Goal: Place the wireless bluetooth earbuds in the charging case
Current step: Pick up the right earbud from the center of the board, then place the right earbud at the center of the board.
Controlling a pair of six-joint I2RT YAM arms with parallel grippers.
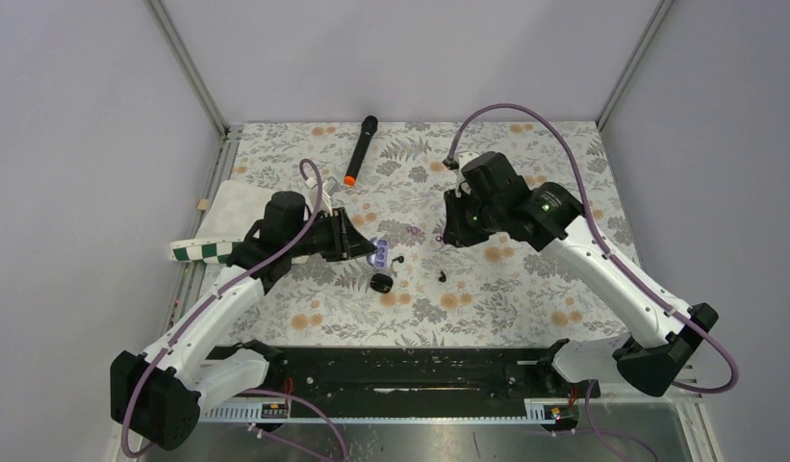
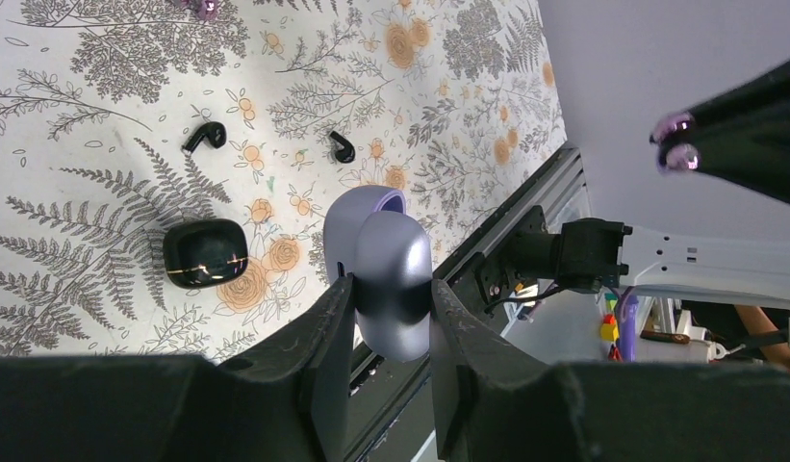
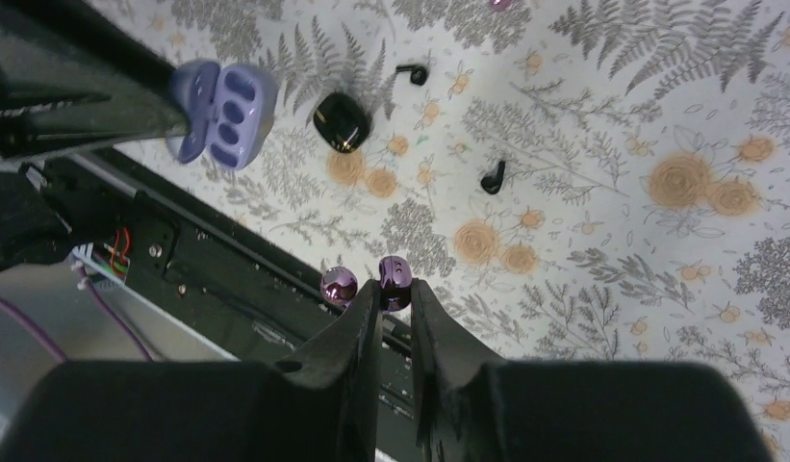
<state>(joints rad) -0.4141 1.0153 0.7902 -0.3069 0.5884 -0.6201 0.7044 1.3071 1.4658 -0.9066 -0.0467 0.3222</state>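
My left gripper (image 2: 391,289) is shut on a lavender charging case (image 2: 379,252), held above the table with its lid open; its wells show in the right wrist view (image 3: 222,114). To its right, my right gripper (image 3: 395,289) is shut on a glossy purple earbud (image 3: 395,277), with a second purple lobe (image 3: 339,285) beside the finger. Whether the two are one piece I cannot tell. On the floral table lie a closed black charging case (image 2: 205,253) (image 1: 380,282) and two black earbuds (image 2: 205,136) (image 2: 342,147), below and between the grippers.
A small purple piece (image 1: 411,231) lies on the table between the arms. A black microphone with an orange ring (image 1: 360,149) lies at the back. A white board (image 1: 222,207) and a green checkered cloth (image 1: 200,250) sit at the left. A black rail (image 1: 410,371) runs along the near edge.
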